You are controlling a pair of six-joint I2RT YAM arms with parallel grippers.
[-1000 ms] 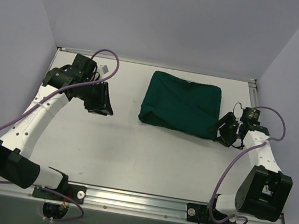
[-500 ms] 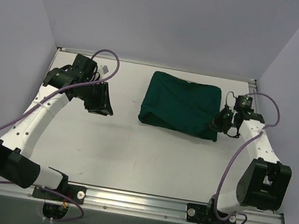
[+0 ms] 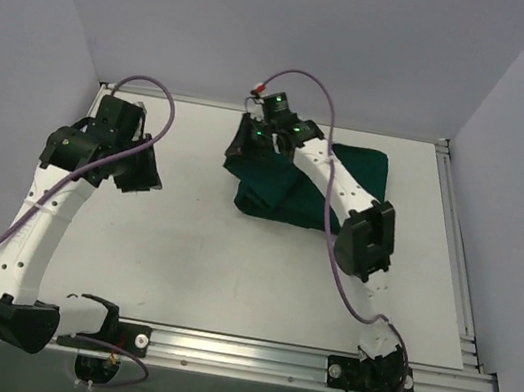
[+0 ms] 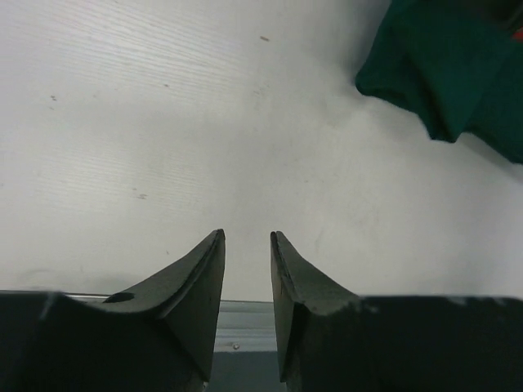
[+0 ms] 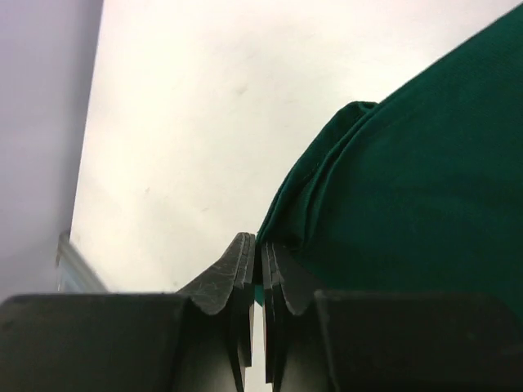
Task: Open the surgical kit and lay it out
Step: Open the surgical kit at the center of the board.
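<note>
The surgical kit (image 3: 277, 199) is a dark green cloth bundle at the back middle of the white table; its tray and instruments are hidden under the drape. My right arm reaches across the bundle, and my right gripper (image 3: 249, 141) is at its far left corner. In the right wrist view this gripper (image 5: 257, 245) is shut on a fold of the green drape (image 5: 409, 163). My left gripper (image 3: 139, 172) hovers to the left of the kit, well apart from it. It (image 4: 245, 237) is open with only table between its fingers, and a drape corner (image 4: 441, 65) shows at upper right.
Pale purple walls close in the table on the left, back and right. An aluminium rail (image 3: 244, 353) runs along the near edge, and another rail (image 3: 457, 241) lines the right side. Purple cables loop off both arms.
My right gripper shut on the drape at the kit's right end and swung across to its far left corner, pulling cloth along. The left arm drew back slightly to the left.
</note>
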